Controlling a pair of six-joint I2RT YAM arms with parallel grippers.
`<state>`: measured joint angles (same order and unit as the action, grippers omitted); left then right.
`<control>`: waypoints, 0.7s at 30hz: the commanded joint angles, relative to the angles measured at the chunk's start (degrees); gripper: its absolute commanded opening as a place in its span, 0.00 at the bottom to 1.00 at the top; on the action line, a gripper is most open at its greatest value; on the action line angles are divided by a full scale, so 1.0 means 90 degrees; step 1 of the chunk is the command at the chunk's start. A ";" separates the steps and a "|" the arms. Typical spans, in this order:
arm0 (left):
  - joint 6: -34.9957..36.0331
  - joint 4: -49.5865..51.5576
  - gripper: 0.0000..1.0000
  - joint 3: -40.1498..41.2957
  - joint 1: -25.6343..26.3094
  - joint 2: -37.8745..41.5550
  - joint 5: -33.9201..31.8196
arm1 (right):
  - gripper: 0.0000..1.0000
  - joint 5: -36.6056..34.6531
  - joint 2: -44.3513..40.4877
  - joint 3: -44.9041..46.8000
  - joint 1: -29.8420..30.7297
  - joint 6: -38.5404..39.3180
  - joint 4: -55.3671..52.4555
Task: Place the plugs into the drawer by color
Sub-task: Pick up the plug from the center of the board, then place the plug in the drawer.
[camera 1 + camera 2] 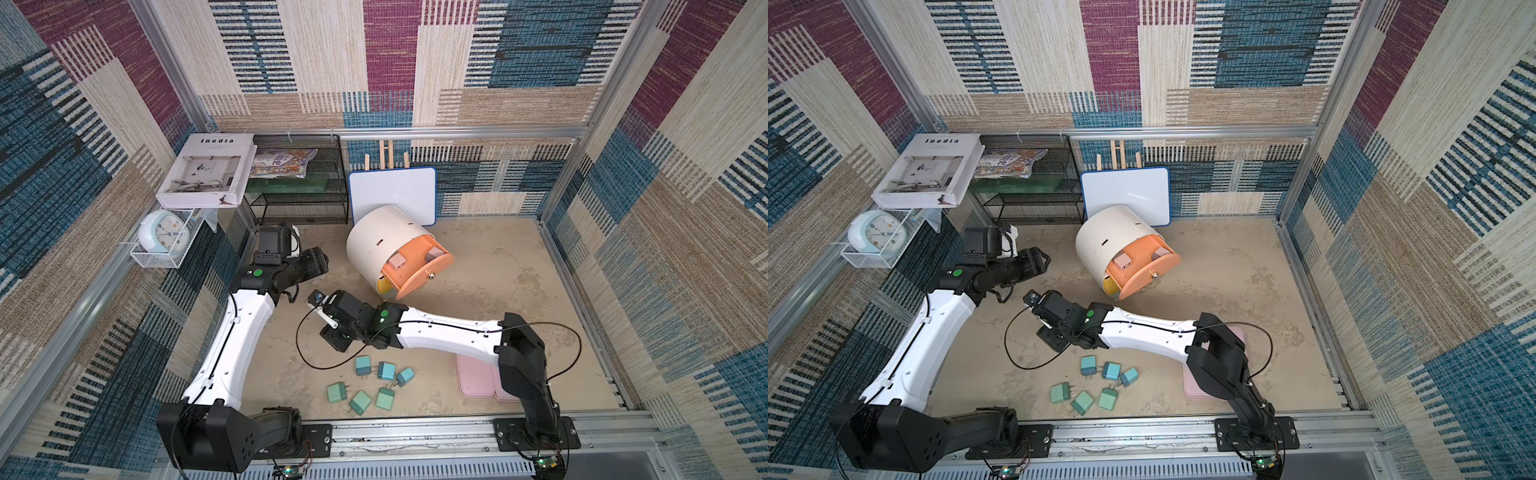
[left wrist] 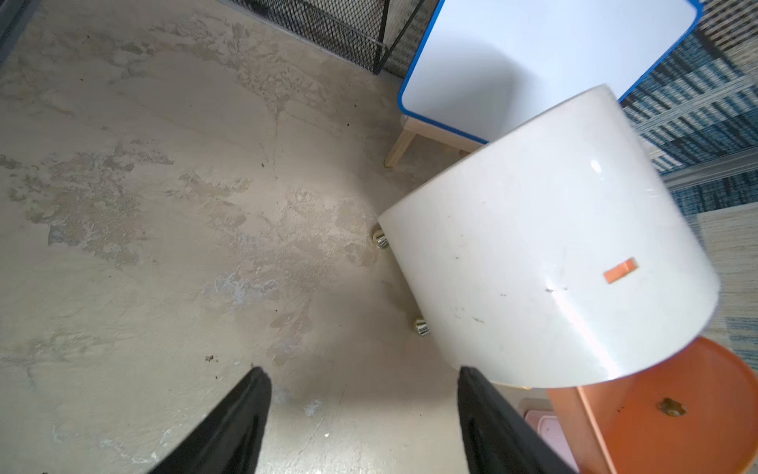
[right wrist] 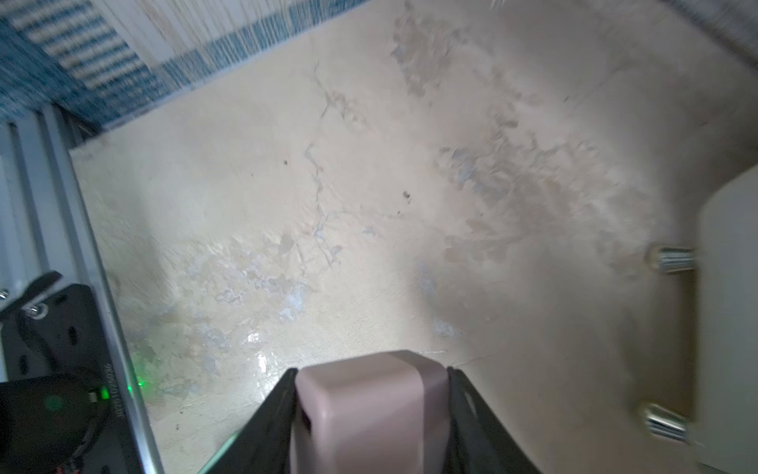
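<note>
The drawer (image 1: 380,243), a white round-topped cabinet, lies tilted at the middle back in both top views. Its salmon-pink top drawer (image 1: 417,272) is pulled out, and two pink plugs (image 1: 397,262) (image 1: 434,253) sit inside. Three blue plugs (image 1: 386,370) and three green plugs (image 1: 360,402) lie loose near the front edge. My right gripper (image 3: 371,369) is shut on a dusty pink plug (image 3: 369,410), above bare floor left of the cabinet (image 3: 730,287). My left gripper (image 2: 359,369) is open and holds nothing, beside the cabinet's white wall (image 2: 553,246).
A black wire-mesh shelf (image 1: 299,183) and a whiteboard (image 1: 392,193) stand along the back wall. A book (image 1: 208,170) and a clock (image 1: 164,237) sit at the back left. Pink trays (image 1: 476,380) lie under the right arm. A black cable (image 1: 307,353) loops over the floor.
</note>
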<state>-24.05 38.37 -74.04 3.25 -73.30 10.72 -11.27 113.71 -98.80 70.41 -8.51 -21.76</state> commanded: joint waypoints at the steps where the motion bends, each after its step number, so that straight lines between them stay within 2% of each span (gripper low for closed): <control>1: -0.0108 -0.0057 0.76 -0.0162 0.0017 0.0020 0.0167 | 0.26 -0.0668 -0.0574 0.0126 -0.0060 0.0034 -0.0308; 5: -0.0119 -0.0051 0.74 -0.0537 0.0246 -0.0274 0.0285 | 0.26 -0.0740 -0.1252 0.0114 -0.0468 0.0233 -0.0707; 10: -0.0157 0.0030 0.74 -0.1377 0.0822 -0.1086 0.0205 | 0.26 -0.0897 -0.1838 -0.0046 -0.1235 0.0536 -0.1212; 16: -0.0168 0.0248 0.73 -0.2576 0.1416 -0.2154 0.0259 | 0.26 -0.0909 -0.1991 -0.0376 -0.2093 0.0779 -0.1673; 21: -0.0120 0.0360 0.72 -0.3121 0.1660 -0.2749 0.0381 | 0.26 -0.0774 -0.1941 -0.0390 -0.2652 0.0836 -0.1891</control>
<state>-25.47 40.07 -100.57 17.72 -96.77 13.30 -19.00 96.09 -102.02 47.70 -1.91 -36.91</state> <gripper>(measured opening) 0.722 0.538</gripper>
